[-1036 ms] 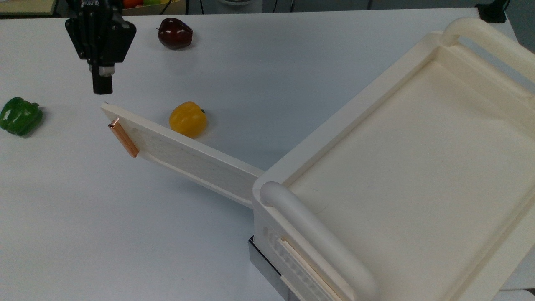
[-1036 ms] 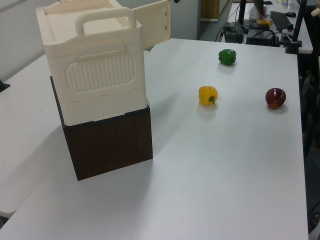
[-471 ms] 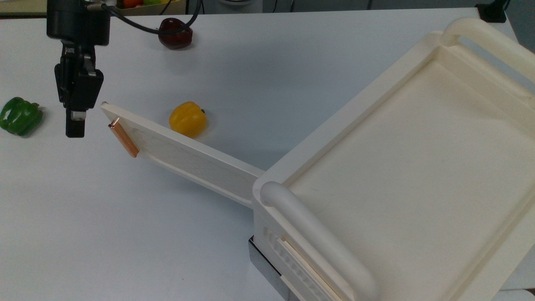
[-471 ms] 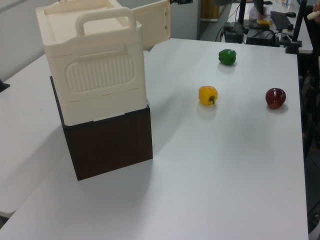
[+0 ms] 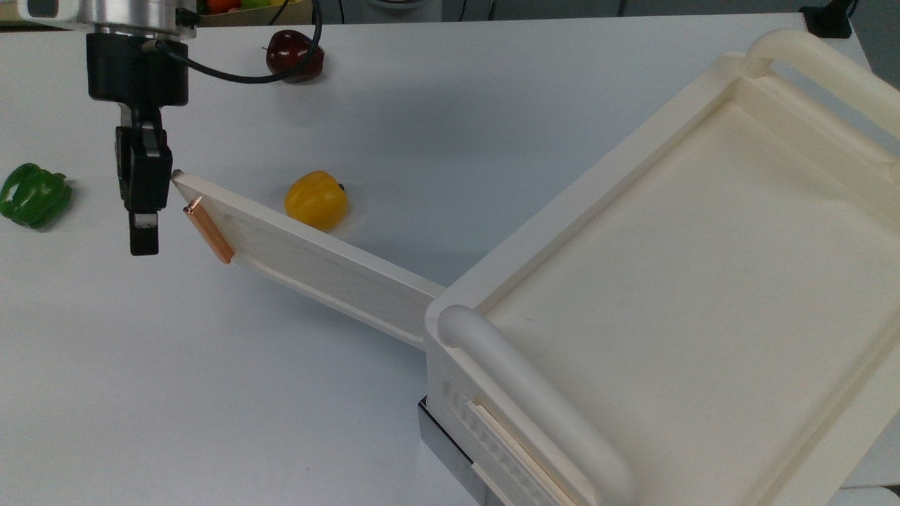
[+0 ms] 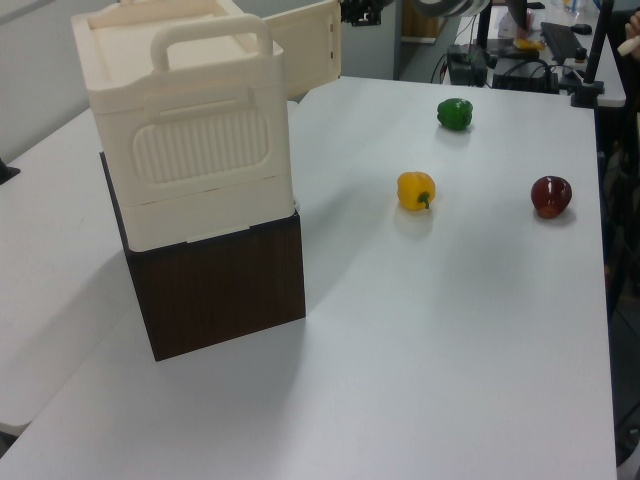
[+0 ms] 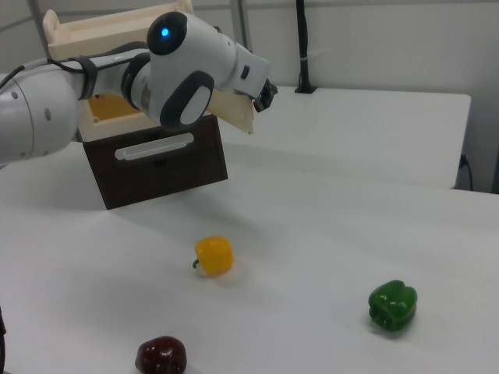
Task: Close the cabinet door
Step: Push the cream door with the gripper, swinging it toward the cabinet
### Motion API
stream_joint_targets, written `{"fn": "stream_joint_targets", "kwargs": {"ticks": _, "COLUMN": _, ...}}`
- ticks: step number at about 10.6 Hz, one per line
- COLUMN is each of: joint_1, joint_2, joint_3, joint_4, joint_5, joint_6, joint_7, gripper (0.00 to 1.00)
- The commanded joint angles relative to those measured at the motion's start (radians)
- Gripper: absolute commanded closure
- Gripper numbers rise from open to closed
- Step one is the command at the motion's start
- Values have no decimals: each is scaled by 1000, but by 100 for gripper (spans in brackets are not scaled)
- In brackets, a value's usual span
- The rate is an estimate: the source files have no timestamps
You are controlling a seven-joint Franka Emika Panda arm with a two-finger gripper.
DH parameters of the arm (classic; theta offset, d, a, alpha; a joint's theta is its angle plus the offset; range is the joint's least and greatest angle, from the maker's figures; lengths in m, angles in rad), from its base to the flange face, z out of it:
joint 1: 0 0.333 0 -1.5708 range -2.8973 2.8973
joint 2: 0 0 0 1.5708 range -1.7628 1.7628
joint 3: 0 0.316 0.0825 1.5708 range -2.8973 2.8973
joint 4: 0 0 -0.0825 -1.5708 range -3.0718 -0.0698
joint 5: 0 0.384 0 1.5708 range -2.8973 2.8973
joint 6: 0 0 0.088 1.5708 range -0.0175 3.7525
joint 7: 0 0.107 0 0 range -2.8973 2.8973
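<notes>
The cabinet door (image 5: 316,263) is a thin cream panel that stands swung wide open from the cream cabinet (image 5: 598,176), reaching toward the top view's left. A short copper handle (image 5: 208,230) sits near its free edge. My gripper (image 5: 143,242) hangs just off that free edge, on the top view's left of the handle, fingers shut and holding nothing. Its body lies against or very near the door's top corner; I cannot tell which. In the left view the door (image 6: 305,45) juts out behind the cabinet with the gripper (image 6: 358,12) beside it. The right view has the gripper (image 7: 263,97) at the door's (image 7: 234,109) outer end.
A yellow pepper (image 5: 316,200) lies on the white table just behind the door. A green pepper (image 5: 34,195) sits at the top view's left edge and a dark red fruit (image 5: 295,55) at the back. The cabinet rests on a dark wooden base (image 6: 220,290).
The gripper has turned edge-on and come down from behind the door's corner to beside its free edge. The door has not moved.
</notes>
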Motion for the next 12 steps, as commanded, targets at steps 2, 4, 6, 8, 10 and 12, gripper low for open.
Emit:
{"fn": "stream_joint_targets", "kwargs": {"ticks": 2, "joint_1": 14, "joint_2": -14, "joint_3": 4, "joint_4": -2, "joint_5": 70, "joint_6": -205, "joint_7": -5, "gripper": 100}}
{"fn": "stream_joint_targets", "kwargs": {"ticks": 4, "joint_1": 14, "joint_2": -28, "joint_3": 4, "joint_4": 1, "joint_5": 157, "joint_6": -343, "joint_7": -106, "gripper": 100}}
{"fn": "stream_joint_targets", "kwargs": {"ticks": 6, "joint_1": 15, "joint_2": -54, "joint_3": 1, "joint_4": 4, "joint_5": 251, "joint_6": -498, "joint_7": -223, "gripper": 100}}
{"fn": "stream_joint_targets", "kwargs": {"ticks": 8, "joint_1": 53, "joint_2": -65, "joint_3": 1, "joint_4": 7, "joint_5": 251, "joint_6": -638, "joint_7": -247, "gripper": 100}}
{"fn": "stream_joint_targets", "kwargs": {"ticks": 10, "joint_1": 84, "joint_2": -65, "joint_3": 0, "joint_4": 19, "joint_5": 253, "joint_6": -683, "joint_7": -252, "gripper": 99}}
{"fn": "stream_joint_targets", "kwargs": {"ticks": 12, "joint_1": 121, "joint_2": -63, "joint_3": 3, "joint_4": 21, "joint_5": 248, "joint_6": -683, "joint_7": -255, "gripper": 95}}
